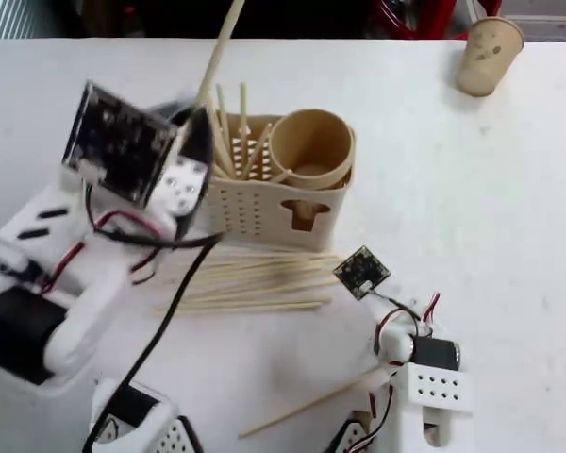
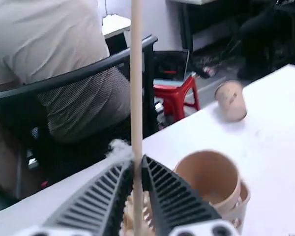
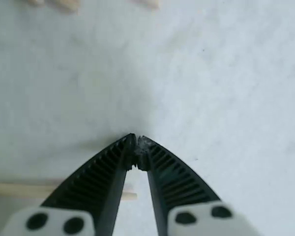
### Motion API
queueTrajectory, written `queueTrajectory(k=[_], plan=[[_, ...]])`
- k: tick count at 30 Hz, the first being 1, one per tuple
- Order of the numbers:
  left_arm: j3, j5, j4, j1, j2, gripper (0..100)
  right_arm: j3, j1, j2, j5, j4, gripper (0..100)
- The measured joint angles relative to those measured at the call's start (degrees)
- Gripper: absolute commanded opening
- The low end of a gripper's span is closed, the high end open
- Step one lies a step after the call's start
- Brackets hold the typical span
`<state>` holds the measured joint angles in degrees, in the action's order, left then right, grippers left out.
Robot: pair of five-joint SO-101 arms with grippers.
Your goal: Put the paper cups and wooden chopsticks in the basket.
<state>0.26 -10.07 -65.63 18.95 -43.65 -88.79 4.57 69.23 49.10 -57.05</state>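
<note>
held chopstick point(image 2: 136, 73) cut off at top edge, loose chopstick point(image 3: 19, 189) partly hidden behind fingers point(image 3: 101, 182)

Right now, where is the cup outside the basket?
In the high view, the loose paper cup sits near the table's far right edge, well apart from the basket.

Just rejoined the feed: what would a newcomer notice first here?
The left pincer clamps a chopstick upright over one end of the basket, which holds a paper cup. A pile of chopsticks lies on the table beside the basket, and a second cup sits near the far corner.
</note>
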Motion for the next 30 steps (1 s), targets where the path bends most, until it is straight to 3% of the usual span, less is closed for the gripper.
queueTrajectory(k=[5, 13, 23, 30], plan=[[4.40, 5.98, 14.86, 1.41, 2.11, 2, 0.00, 0.00, 0.00, 0.00, 0.00, 1.8], [24.35, 6.59, 34.37, 1.85, 2.46, 2, 0.00, 0.00, 0.00, 0.00, 0.00, 1.8], [35.60, 6.59, 41.67, -1.14, 2.55, 3, 0.00, 0.00, 0.00, 0.00, 0.00, 1.8], [38.68, 6.59, 41.85, -4.92, 2.46, 12, 0.00, 0.00, 0.00, 0.00, 0.00, 1.8]])
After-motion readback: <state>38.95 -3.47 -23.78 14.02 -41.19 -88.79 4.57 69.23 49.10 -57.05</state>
